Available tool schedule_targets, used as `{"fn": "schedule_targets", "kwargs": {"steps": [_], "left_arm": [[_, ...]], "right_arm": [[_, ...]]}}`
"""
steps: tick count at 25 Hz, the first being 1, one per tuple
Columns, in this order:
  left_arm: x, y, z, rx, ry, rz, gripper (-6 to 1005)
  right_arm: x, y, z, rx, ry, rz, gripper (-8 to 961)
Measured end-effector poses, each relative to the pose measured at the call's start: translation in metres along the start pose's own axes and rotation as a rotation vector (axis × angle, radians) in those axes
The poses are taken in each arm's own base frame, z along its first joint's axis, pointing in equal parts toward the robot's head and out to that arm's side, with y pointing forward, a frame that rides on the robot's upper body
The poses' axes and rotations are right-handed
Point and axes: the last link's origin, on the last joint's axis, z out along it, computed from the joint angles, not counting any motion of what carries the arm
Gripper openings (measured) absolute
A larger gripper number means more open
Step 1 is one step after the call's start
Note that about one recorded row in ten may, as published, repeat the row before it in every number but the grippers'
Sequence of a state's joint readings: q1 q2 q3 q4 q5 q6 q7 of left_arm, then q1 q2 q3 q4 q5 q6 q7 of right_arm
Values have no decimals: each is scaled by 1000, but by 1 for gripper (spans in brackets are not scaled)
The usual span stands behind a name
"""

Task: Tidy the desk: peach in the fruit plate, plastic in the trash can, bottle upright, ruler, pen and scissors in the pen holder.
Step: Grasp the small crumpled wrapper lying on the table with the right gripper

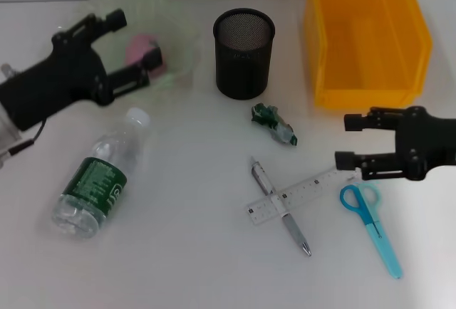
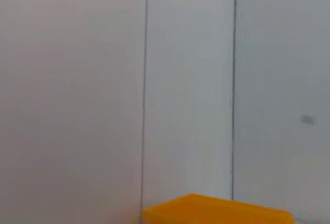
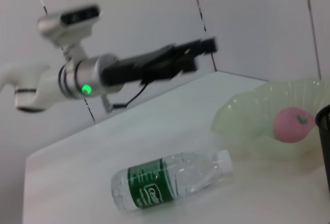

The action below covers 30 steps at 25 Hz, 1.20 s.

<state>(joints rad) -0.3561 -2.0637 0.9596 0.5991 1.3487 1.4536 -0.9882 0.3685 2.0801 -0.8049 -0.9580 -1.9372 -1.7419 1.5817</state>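
Note:
The pink peach (image 1: 140, 48) lies in the pale green fruit plate (image 1: 182, 33) at the back left. My left gripper (image 1: 135, 38) hangs open and empty above that plate. The right wrist view shows the peach (image 3: 291, 124) resting in the plate (image 3: 258, 115) well below it. A clear bottle (image 1: 100, 177) with a green label lies on its side at the front left. Crumpled green plastic (image 1: 274, 122) sits mid-table. The pen (image 1: 280, 206) crosses over the ruler (image 1: 303, 194), and blue scissors (image 1: 370, 225) lie to their right. My right gripper (image 1: 349, 140) is open just above the ruler's right end.
A black mesh pen holder (image 1: 244, 53) stands at the back centre. The yellow bin (image 1: 363, 38) stands at the back right, with its edge (image 2: 221, 211) in the left wrist view. The bottle (image 3: 170, 180) lies close beside the plate.

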Motion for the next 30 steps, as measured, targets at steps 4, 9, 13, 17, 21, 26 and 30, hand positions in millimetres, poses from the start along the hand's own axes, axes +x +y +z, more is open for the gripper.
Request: {"fn": "schedule_targets", "kwargs": {"steps": [4, 9, 13, 17, 21, 26, 30], "left_arm": [[-18, 25, -13, -107, -73, 44, 703], [-35, 45, -15, -252, -208, 39, 870], [-40, 48, -18, -283, -268, 23, 870], [-40, 48, -25, -281, -291, 26, 870], [-41, 50, -26, -289, -297, 28, 870], [-41, 50, -24, -294, -300, 32, 869], [-40, 50, -23, -296, -298, 31, 869]], "right_arm": [[-19, 5, -13, 10, 21, 38, 818], [-38, 2, -19, 70, 142, 125, 811], [-51, 2, -21, 166, 323, 162, 805], [-66, 3, -22, 247, 431, 197, 799], [-81, 5, -7, 272, 509, 199, 793], [-91, -4, 11, 421, 622, 205, 785], [-90, -9, 30, 455, 600, 251, 779]]}}
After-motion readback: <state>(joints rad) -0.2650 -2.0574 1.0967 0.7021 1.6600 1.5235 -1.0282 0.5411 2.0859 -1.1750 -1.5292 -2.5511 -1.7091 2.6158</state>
